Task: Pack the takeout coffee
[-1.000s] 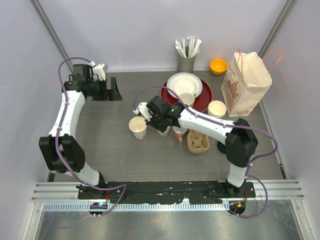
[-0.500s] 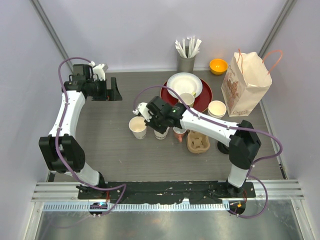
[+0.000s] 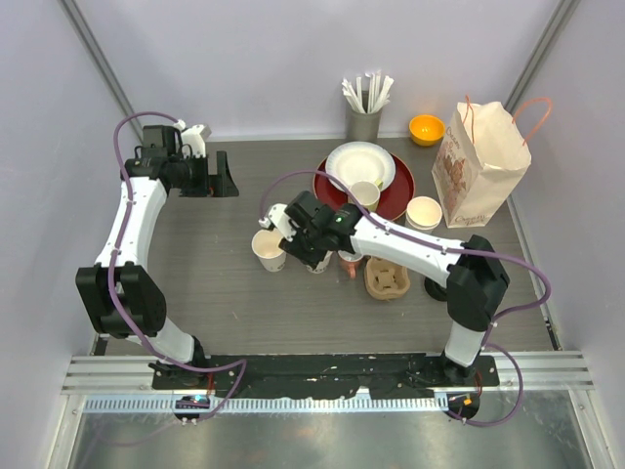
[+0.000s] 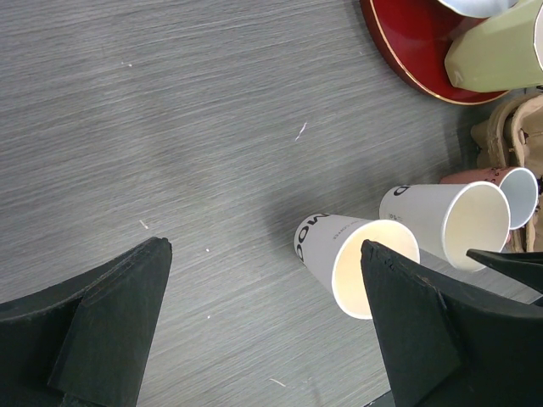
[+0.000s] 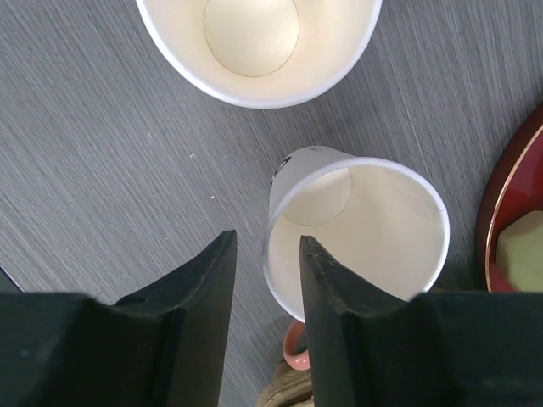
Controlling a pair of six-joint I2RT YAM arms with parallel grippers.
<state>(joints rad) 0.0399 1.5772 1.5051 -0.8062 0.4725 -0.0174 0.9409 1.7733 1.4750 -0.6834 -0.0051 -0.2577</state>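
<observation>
worktop point(image 3: 225, 283): grey wood grain
first cup point(image 4: 318, 246): black side lettering, unreadable
second cup point(image 4: 450, 220): alongside, same print
left hand point(image 4: 263, 254): spread wide
right hand point(image 5: 267, 239): parted, astride second cup's rim

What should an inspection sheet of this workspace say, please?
Surface: grey table, few white specks.
Job's things: free cup and straddled cup, upright, side by side, lidless; cup carrier; paper bag.
Clutter: red plate holding white bowl, green mug; pink-handled mug; orange bowl; straw holder.
Grippers: left gripper open, empty; right gripper fingers apart astride straddled cup's rim.
Cables: purple cables along both arms, no snag seen.
Surroundings: pale walls, metal rail in front.
</observation>
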